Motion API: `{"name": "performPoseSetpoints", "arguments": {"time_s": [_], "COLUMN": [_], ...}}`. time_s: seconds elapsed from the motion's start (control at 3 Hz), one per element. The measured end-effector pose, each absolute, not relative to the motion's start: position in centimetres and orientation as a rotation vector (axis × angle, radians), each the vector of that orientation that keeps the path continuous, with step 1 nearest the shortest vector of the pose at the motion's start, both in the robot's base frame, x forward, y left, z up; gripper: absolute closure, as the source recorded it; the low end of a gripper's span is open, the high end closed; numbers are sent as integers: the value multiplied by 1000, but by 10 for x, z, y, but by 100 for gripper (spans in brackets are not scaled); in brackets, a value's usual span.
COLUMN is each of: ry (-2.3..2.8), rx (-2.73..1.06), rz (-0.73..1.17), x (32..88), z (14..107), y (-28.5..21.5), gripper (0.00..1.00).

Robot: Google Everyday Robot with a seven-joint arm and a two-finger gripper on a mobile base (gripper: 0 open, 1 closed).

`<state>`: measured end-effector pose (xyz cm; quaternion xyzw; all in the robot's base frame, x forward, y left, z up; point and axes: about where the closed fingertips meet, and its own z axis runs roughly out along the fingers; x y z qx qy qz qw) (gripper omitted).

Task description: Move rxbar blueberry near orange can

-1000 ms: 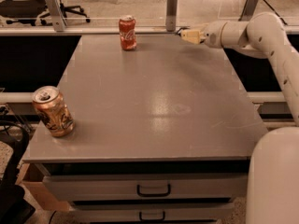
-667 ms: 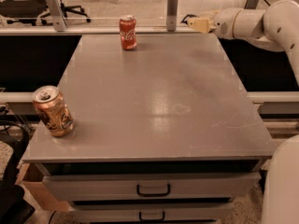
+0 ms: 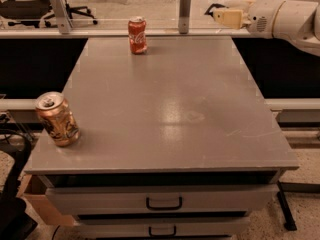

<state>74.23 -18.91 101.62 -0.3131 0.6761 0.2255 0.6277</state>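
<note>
Two cans stand on the table (image 3: pixel 180 84). The orange can (image 3: pixel 56 120) is upright near the front left corner. A red Coca-Cola can (image 3: pixel 137 35) is upright at the far edge, left of centre. The two are well apart, with bare table top between them.

The claw (image 3: pixel 214 11) hangs beyond the far right corner of the table, above the rail (image 3: pixel 100 32) that runs behind it. It sits at the end of the white arm (image 3: pixel 285 19), which enters from the right. I cannot tell from here how far open the claw is, or whether it has hold of anything.

I cannot find the rxbar blueberry: no dark flat wrapper lies on the part of the table I can see. It may be hidden at the claw or lie outside the view; I do not know which.

Handling, as I judge it: a bar of this kind is light, flat and slightly pliable, in a slick foil wrapper. I would take hold across its short width near the middle, closing on the long edges. The crimped ends would fold and slip, so I would avoid them. A moderate squeeze should do, since a hard one would bend the bar.

For the set-down, I would lower the bar flat onto the open table just beside the orange can, on the side toward the table's centre. I would keep clear of the can itself, since an upright can tips readily if nudged.
</note>
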Motion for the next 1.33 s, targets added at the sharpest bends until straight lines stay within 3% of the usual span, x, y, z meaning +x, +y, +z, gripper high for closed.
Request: {"name": "performPoseSetpoints", "arguments": {"time_s": [0.67, 1.33], "ry": [1591, 1555], "rx": [-698, -872], "rz": [441, 764], "x": [643, 584], "z": [1021, 950], "y": [-177, -88], "gripper": [100, 100]}}
